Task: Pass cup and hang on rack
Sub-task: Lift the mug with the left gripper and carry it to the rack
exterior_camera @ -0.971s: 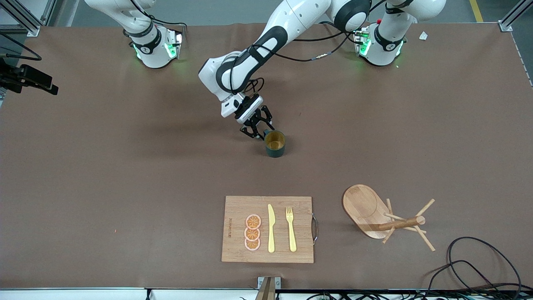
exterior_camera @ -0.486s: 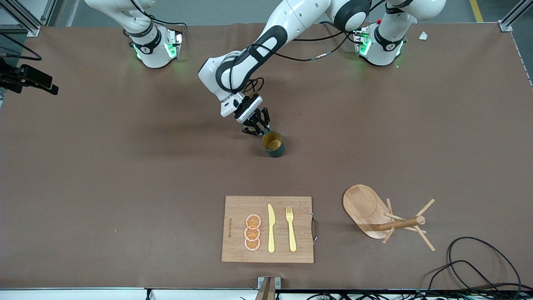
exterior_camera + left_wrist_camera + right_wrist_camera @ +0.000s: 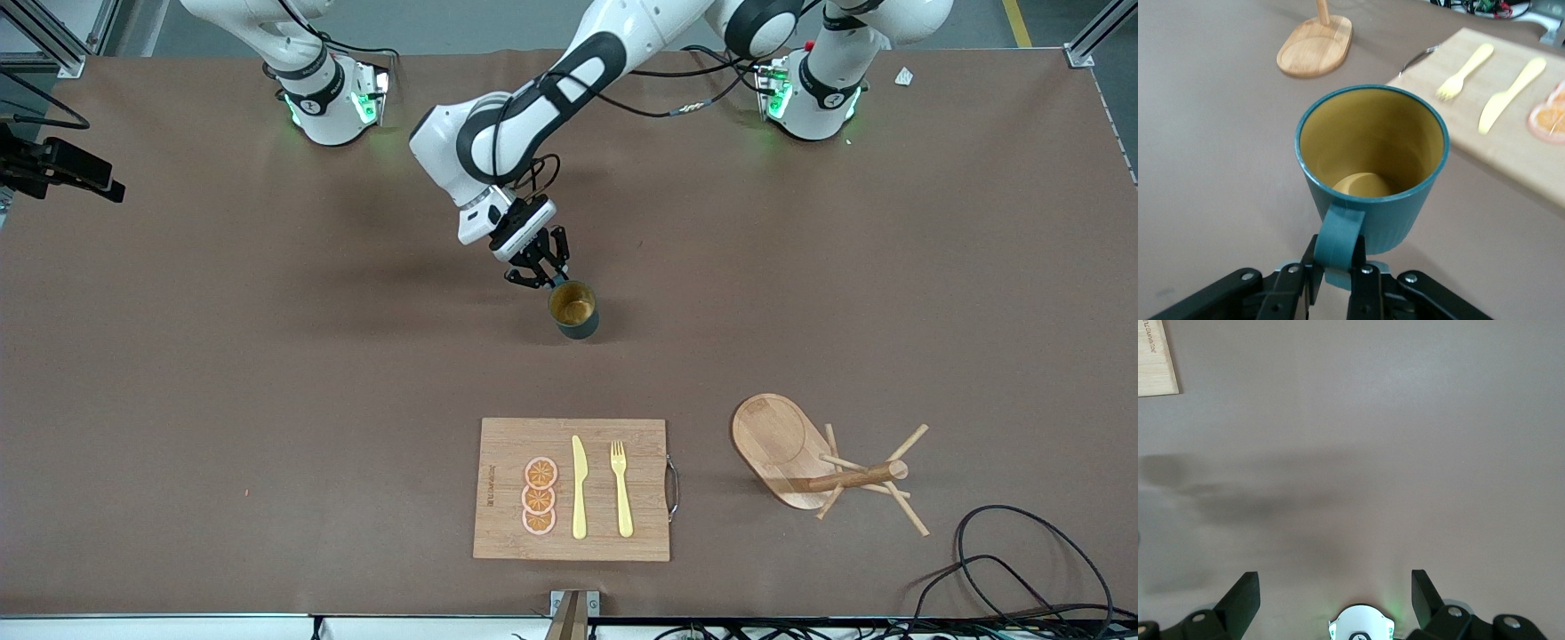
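The dark teal cup (image 3: 573,311) with a mustard-yellow inside is held upright in the air over the middle of the table. My left gripper (image 3: 544,277) is shut on the cup's small side handle (image 3: 1338,237), pinched between both fingers in the left wrist view, where the cup (image 3: 1371,160) fills the middle. The wooden rack (image 3: 782,444) stands nearer the front camera than the cup, toward the left arm's end; its oval base (image 3: 1315,47) shows with the post rising from it. My right gripper (image 3: 1335,593) is open over bare table, holding nothing; it shows at the left edge of the front view.
A bamboo cutting board (image 3: 502,462) with orange slices, a yellow knife (image 3: 579,489) and a yellow fork (image 3: 621,489) lies near the table's front edge, beside the rack. Black cables (image 3: 1022,569) coil at the front corner by the left arm's end.
My left gripper's fingers closed on the cup's handle. Arm and cup then shifted a little toward the right arm's end of the table.
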You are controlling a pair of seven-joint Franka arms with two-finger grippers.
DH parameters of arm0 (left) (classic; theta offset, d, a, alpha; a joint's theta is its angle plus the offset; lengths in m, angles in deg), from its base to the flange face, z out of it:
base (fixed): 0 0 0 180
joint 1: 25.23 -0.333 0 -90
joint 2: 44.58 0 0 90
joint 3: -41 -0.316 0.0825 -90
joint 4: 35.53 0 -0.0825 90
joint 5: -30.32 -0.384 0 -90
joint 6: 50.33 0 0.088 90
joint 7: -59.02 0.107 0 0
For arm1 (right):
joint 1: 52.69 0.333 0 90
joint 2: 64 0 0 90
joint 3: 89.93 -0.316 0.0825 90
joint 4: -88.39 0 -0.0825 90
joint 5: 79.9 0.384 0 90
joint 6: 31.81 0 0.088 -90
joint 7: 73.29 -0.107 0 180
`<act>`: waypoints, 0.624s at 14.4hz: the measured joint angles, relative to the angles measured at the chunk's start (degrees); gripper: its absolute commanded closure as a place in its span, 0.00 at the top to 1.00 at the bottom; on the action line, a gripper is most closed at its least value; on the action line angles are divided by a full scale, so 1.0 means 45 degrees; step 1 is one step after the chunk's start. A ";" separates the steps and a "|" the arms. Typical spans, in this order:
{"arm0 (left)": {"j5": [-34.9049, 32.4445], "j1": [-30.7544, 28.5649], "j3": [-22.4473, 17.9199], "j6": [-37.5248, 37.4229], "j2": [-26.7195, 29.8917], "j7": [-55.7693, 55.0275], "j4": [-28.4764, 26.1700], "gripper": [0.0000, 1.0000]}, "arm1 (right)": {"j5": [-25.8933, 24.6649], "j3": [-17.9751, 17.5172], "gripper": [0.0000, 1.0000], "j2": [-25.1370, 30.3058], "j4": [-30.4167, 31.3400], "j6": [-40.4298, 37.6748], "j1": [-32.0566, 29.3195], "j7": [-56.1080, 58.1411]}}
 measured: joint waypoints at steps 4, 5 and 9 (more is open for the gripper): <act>0.1710 -0.2121 -0.0026 -0.0031 0.2203 0.2418 0.0041 0.00 | 0.0000 0.0006 1.00 0.0000 0.0000 0.0001 0.0009 0.0000; 0.2190 -0.2702 -0.0024 -0.0029 0.2669 0.3058 0.0044 0.00 | 0.0000 0.0007 1.00 0.0000 0.0000 0.0002 0.0011 0.0000; 0.4729 -0.5025 -0.0026 -0.0029 0.4308 0.5594 0.0039 0.00 | 0.0000 0.0007 1.00 0.0000 0.0000 0.0002 0.0016 0.0000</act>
